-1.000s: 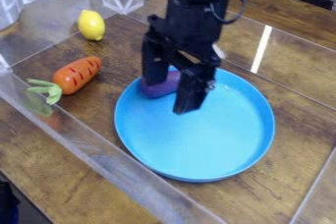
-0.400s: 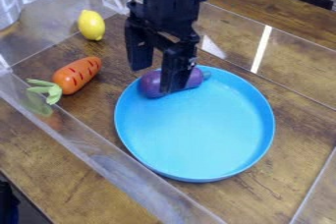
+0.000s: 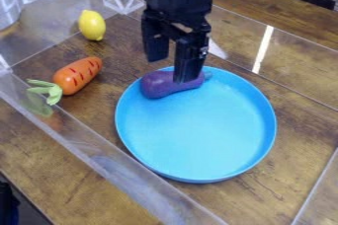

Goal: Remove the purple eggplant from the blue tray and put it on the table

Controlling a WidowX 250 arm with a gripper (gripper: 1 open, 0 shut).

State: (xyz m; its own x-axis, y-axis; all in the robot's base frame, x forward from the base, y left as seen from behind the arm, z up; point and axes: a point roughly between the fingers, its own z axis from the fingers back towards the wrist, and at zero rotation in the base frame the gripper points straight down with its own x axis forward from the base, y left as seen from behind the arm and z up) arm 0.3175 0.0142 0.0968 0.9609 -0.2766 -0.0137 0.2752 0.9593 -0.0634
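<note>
Camera view showed the eggplant point(image 3: 172, 84) lying on its side at the far left edge of the blue tray point(image 3: 211, 135), just inside the rim, its long axis running roughly left to right. It looked like a small, glossy plastic toy: light and stiff, probably slick, so a grip too near a tapered end would likely squirt it out. The plump middle, taken across the short width, seemed the best place to hold it.

Above it hung the gripper point(image 3: 175, 56), pointing straight down with its jaws wide apart and holding nothing. One dark finger point(image 3: 192, 61) stood in front of the eggplant's right part; whether it touched could not be told. The other finger hung to the left, over the tray's rim.

Beyond the tray, the worktop point(image 3: 278, 46) was glossy dark wood with clear walls at its edges. A carrot point(image 3: 75, 75) lay well to the left of the tray, and a lemon point(image 3: 90, 25) sat farther back, both clear of the gripper. Bare worktop behind and to the right of the tray offered room to set the eggplant down.
</note>
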